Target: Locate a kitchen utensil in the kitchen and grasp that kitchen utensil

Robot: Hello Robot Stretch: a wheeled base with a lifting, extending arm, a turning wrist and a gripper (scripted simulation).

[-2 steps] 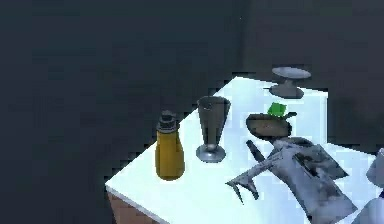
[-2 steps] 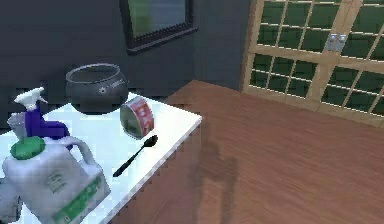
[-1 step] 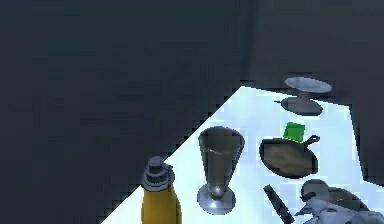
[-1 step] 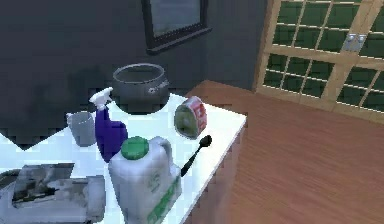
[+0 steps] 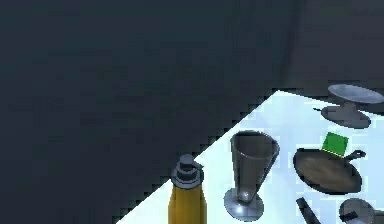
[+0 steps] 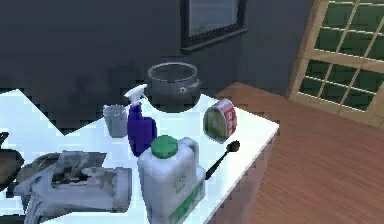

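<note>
Where the white desk (image 6: 250,135) nears its edge in the arm side view, a dark spoon (image 6: 224,156) lies beside a green-capped white jug (image 6: 172,185); the forward view has a frying pan (image 5: 326,168); how the jaws stand cannot be told.

Counter (image 5: 290,110): pale, smooth, with a soft sheen.
Goblet (image 5: 251,170), near the counter's edge: dark, see-through glass.
Pan (image 5: 328,168): dark, matt metal.
Pot (image 6: 172,82), at the counter's far edge: dark, glossy.
Spray bottle (image 6: 140,125): blue translucent plastic.
Jug (image 6: 172,178): white matt plastic.
Spoon (image 6: 235,147): dark, smooth.
Floor (image 6: 320,160): reddish wood.
</note>
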